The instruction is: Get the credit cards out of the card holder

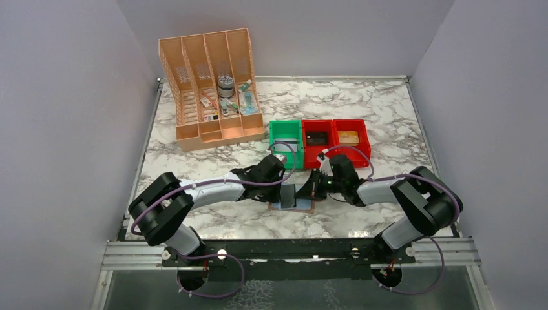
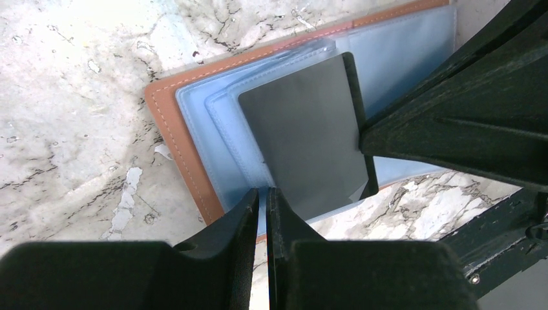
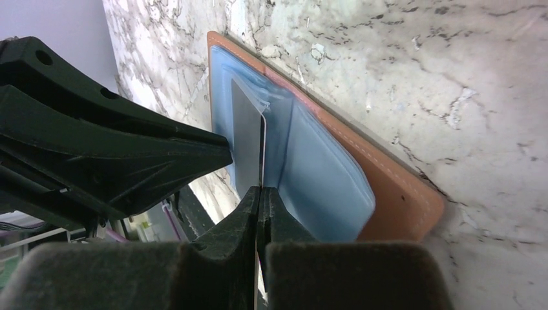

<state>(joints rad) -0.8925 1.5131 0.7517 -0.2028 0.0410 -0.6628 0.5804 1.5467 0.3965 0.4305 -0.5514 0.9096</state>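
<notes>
**Top external view.** The card holder (image 1: 294,206) lies open on the marble table (image 1: 388,116), at 6 o'clock from the green bin (image 1: 286,137). The red bins (image 1: 336,137) are at its 1 o'clock. The left gripper (image 1: 282,188) reaches it from 9 o'clock and the right gripper (image 1: 311,188) from 3 o'clock, so the two nearly meet over it. Bare marble shows between the holder and the bins at 12 o'clock. The table's near edge lies close at 6 o'clock.

**Left wrist view.** The holder's brown rim runs along 9 o'clock, with its light blue pockets inside. A dark grey credit card (image 2: 304,139) sits partly out of a pocket. The left gripper is pinched almost together on a blue leaf at the holder's 6 o'clock edge, apparently pinning it. The right gripper's tip meets the card's 3 o'clock edge.

**Right wrist view.** The right gripper is clamped on the card's edge, and the card rises edge-on toward 12 o'clock. The left gripper's bulk fills 9 o'clock, its tip just beside the card.

The step in hand looks like drawing a card out. The next move likely calls for a straight pull along the pocket mouth, toward the right arm's own side, while the left keeps the holder down. Room is tight at 9 o'clock beside the left fingers.
</notes>
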